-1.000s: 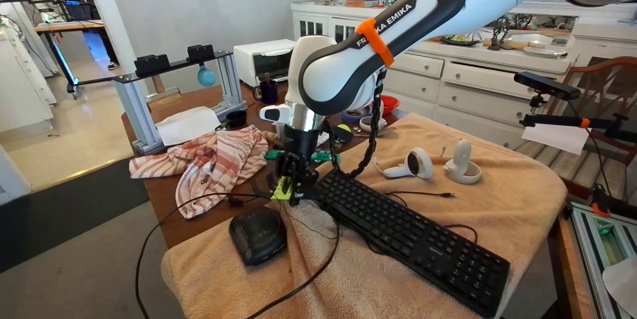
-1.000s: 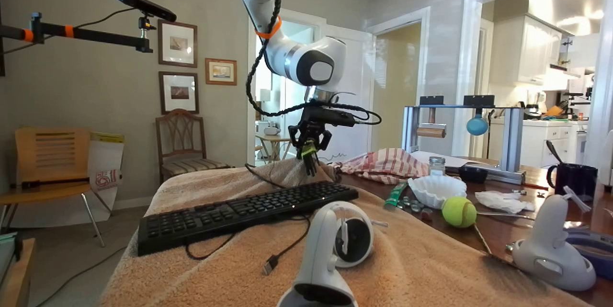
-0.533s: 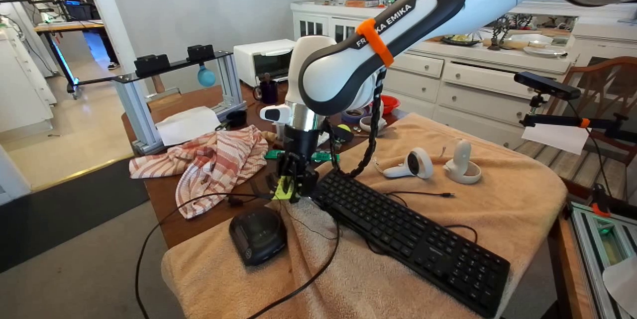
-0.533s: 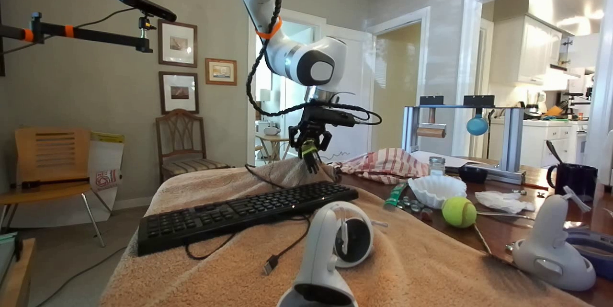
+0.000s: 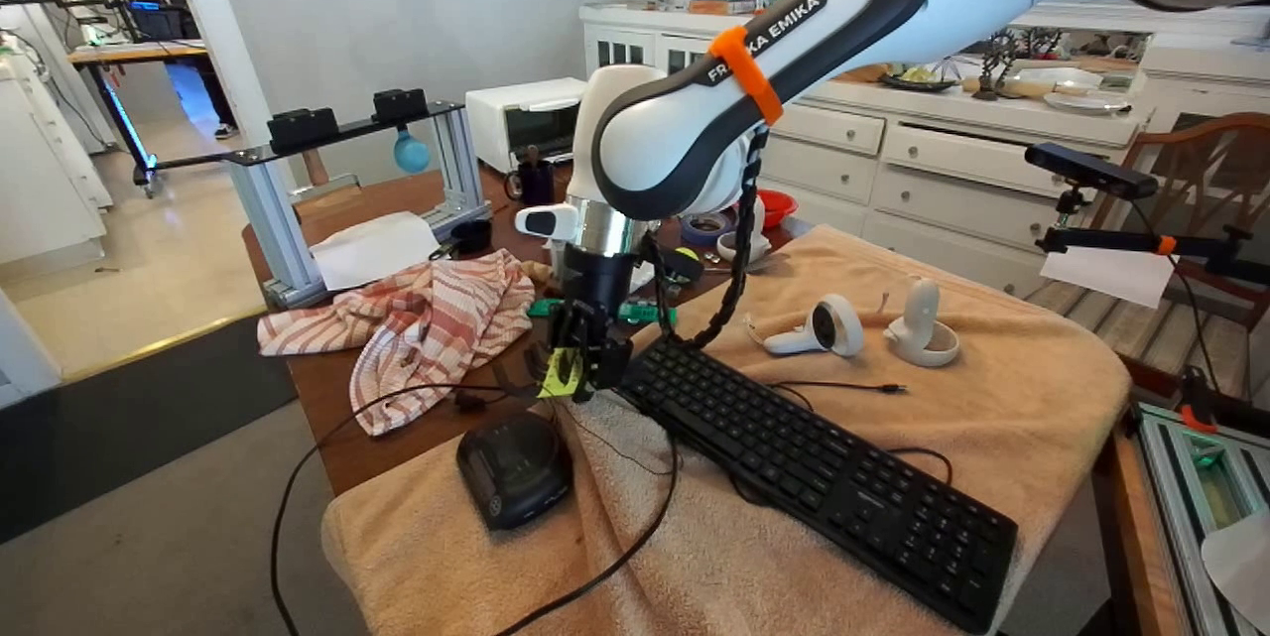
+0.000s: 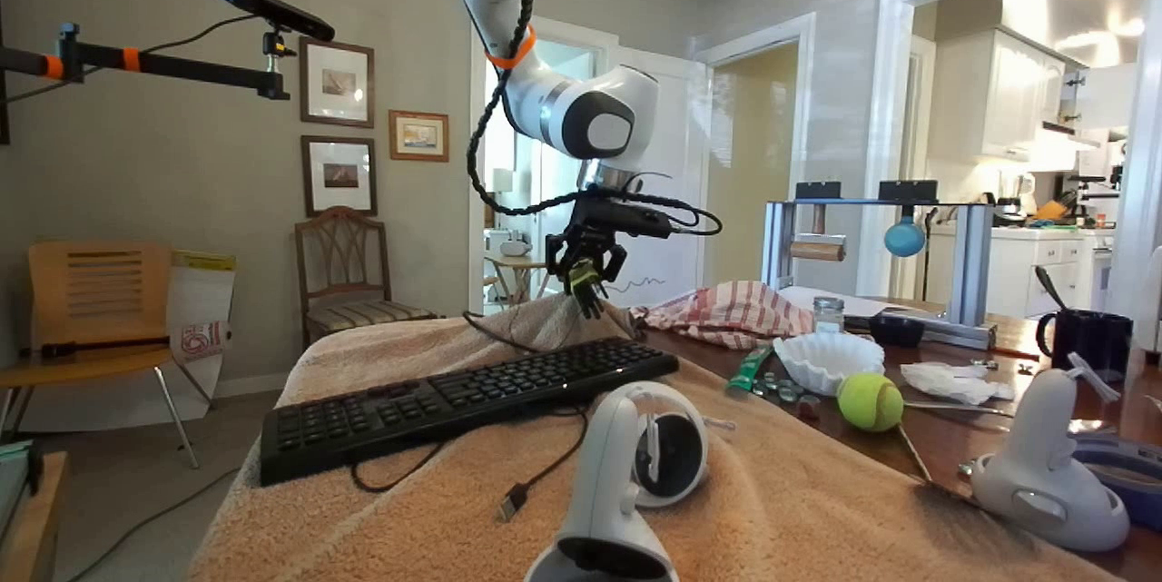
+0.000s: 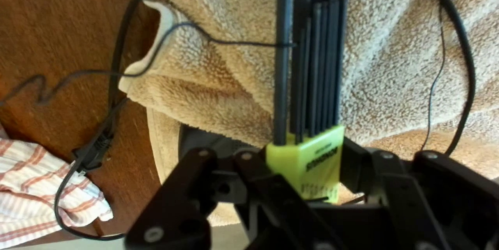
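Note:
A yellow-green holder (image 7: 319, 160) with printed lettering carries several black hex keys (image 7: 282, 62), their long shafts pointing away from the wrist. My gripper (image 7: 304, 164) is closed on this holder, one finger on each side of it, in the wrist view. In an exterior view the holder (image 5: 562, 374) shows beside the dark fingers, low over the far end of the tan towel (image 5: 754, 567). From the opposite side the key shafts (image 6: 588, 299) slant downward beneath the gripper (image 6: 584, 276). Whether their tips touch the towel, I cannot tell.
A black keyboard (image 5: 824, 477) lies right beside the gripper, and a rounded black device (image 5: 514, 469) sits in front. Black cable (image 7: 466, 59) loops over the towel. Striped cloth (image 5: 427, 314), white controllers (image 5: 921, 323), a tennis ball (image 6: 870, 401) and a white fluted bowl (image 6: 828, 360) are around.
My gripper has risen slightly, carrying the hex key holder up with it, and its fingers have drawn a little closer together. The keyboard, towel and other things stay put.

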Robot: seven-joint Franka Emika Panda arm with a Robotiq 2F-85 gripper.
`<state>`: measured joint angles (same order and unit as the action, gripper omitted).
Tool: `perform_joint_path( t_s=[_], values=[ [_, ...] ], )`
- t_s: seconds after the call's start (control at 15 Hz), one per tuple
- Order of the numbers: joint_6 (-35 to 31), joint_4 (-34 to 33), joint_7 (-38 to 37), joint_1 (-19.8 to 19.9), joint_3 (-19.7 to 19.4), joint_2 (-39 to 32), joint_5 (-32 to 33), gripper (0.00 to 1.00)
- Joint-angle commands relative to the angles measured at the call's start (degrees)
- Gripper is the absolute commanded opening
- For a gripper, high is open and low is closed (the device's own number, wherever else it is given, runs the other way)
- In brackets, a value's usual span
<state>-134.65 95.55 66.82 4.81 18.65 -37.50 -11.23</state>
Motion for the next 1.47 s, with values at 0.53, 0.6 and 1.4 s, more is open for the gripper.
perform_joint_path(
  t_s=[0.53,0.6,1.4],
  values=[
    [6.8,-1.6,0.7,0.3,-0.6,2.7,-3.8,0.04],
    [7.2,-1.9,0.7,0.2,-0.7,2.6,-3.8,0.07],
    [-0.4,-1.2,4.4,4.3,1.8,2.2,-18.9,0.03]
  ],
)
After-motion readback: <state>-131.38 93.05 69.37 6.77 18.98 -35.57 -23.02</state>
